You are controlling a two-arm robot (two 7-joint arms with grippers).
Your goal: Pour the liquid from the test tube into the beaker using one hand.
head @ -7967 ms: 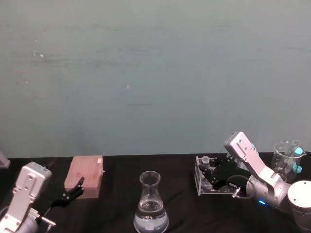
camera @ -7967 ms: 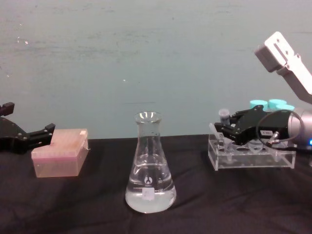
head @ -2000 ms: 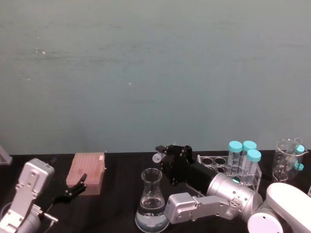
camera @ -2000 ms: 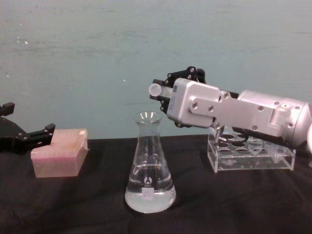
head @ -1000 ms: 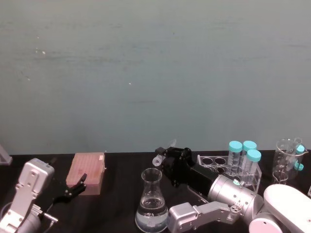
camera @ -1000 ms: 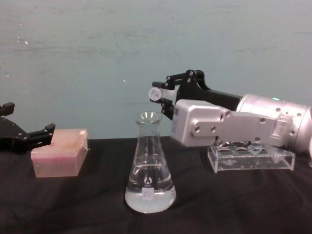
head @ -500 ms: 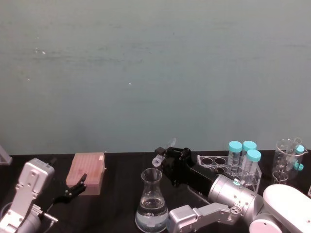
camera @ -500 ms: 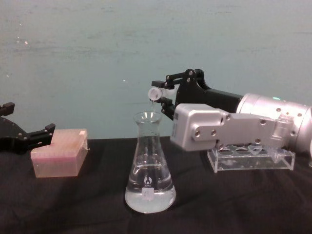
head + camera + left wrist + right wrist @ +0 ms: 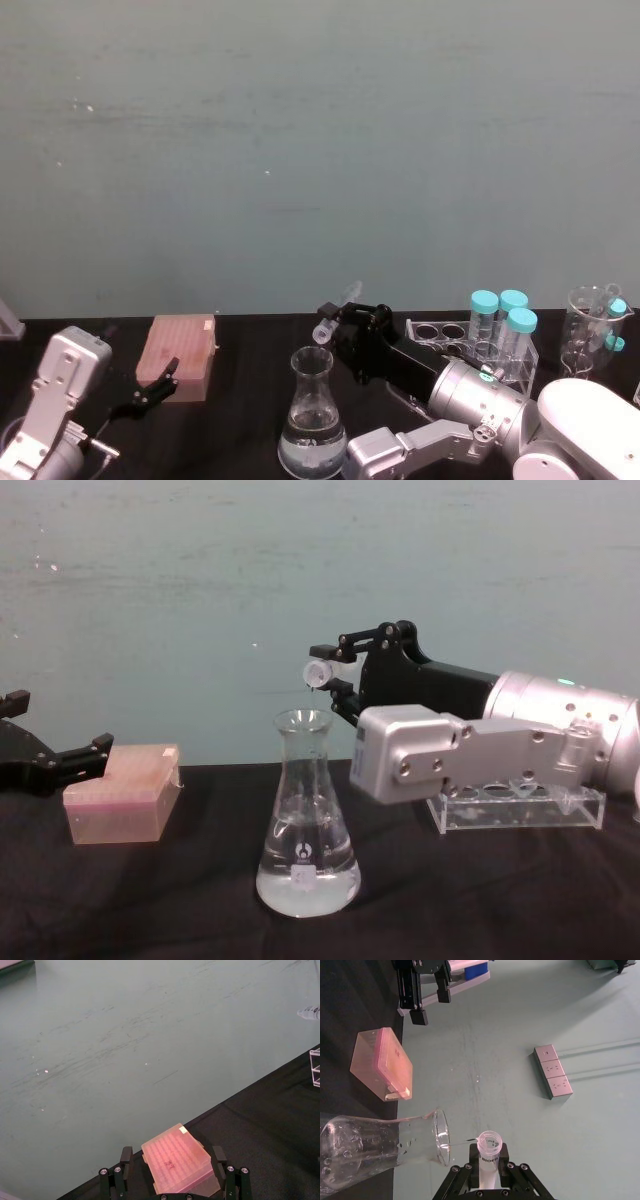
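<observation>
My right gripper (image 9: 325, 670) is shut on the small clear test tube (image 9: 319, 670), holding it tipped nearly level with its rim just above the beaker's mouth. The beaker (image 9: 307, 830) is a tall clear conical flask standing mid-table with clear liquid (image 9: 307, 885) in its base. In the right wrist view a thin stream of liquid (image 9: 457, 1144) runs from the test tube (image 9: 489, 1152) into the beaker (image 9: 380, 1147). From the head, the tube (image 9: 330, 320) slants over the beaker (image 9: 312, 420). My left gripper (image 9: 60, 725) rests open at the far left.
A pink tip box (image 9: 125, 795) lies left of the beaker, close to the left gripper (image 9: 171, 1160). A clear acrylic rack (image 9: 520, 805) with teal-capped tubes (image 9: 500, 315) stands at the right, behind the right arm. A glass cup (image 9: 590, 325) sits farther right.
The right gripper lifted the test tube from the rack, carried it left over the beaker and tipped it; in the last second a stream began to fall. The left arm stayed still.
</observation>
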